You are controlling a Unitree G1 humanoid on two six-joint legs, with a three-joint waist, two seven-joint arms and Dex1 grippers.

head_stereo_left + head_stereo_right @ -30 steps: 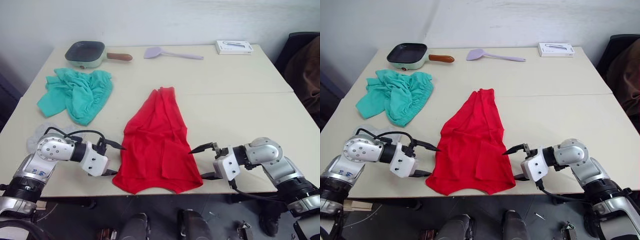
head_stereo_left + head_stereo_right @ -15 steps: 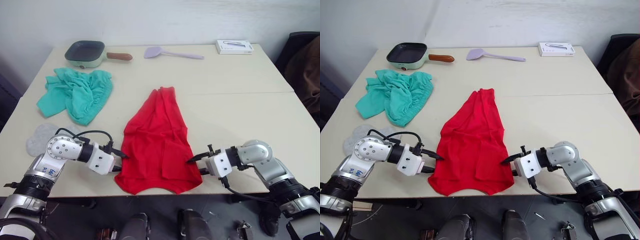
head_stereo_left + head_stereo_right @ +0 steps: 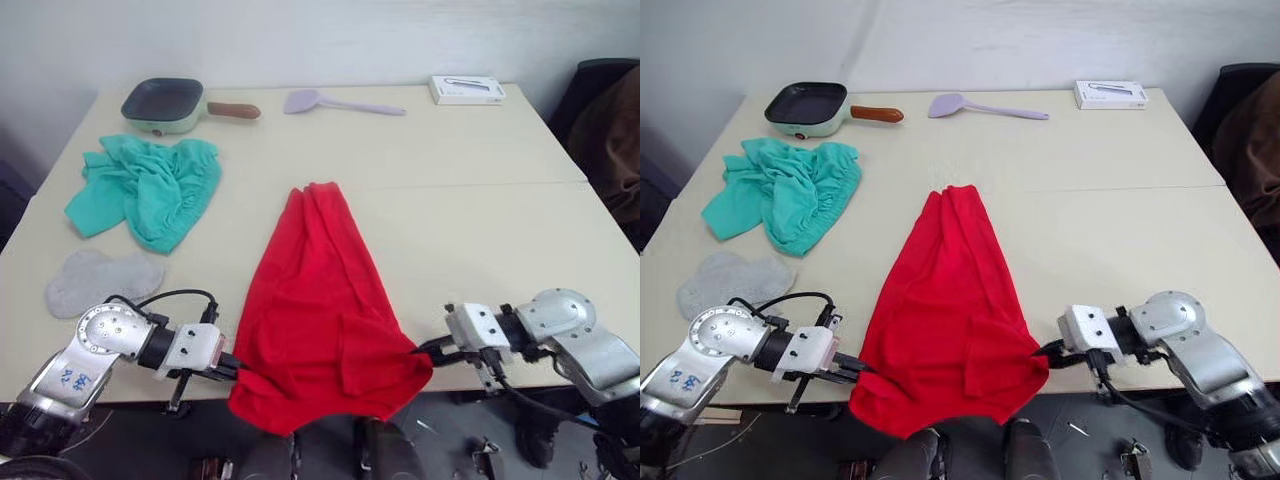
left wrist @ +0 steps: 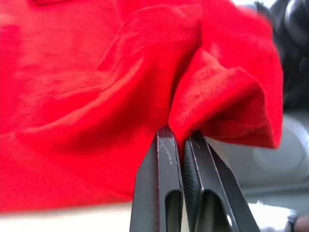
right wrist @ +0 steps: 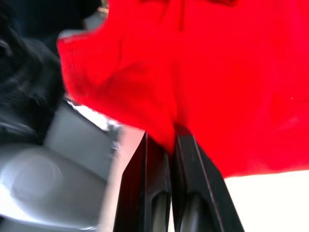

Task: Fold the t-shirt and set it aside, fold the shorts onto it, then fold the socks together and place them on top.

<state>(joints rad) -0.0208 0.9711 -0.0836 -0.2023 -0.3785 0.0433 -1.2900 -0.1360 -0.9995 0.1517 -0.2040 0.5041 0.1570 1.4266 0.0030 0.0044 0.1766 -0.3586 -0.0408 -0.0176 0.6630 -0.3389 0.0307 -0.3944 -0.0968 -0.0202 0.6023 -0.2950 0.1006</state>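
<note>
Both arms have drawn back toward the near edge, dragging the t-shirt (image 3: 322,300) so its collar end now hangs over the worktop (image 3: 470,190) edge. The left pincer (image 3: 232,369) is clamped on the shirt's left side near the collar end, the right pincer (image 3: 425,350) on its right side there. The shorts (image 3: 150,185) lie far left, the socks (image 3: 95,280) near left.

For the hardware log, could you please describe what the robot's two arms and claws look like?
Both arms have rounded silver-grey metal joint housings with a white boxy wrist block and loose black cables. The left arm carries small blue markings on its silver casing. Each claw, left claw and right claw, has two slim black fingers; the wrist views show them as flat, tapered bars with slotted bases.
</note>
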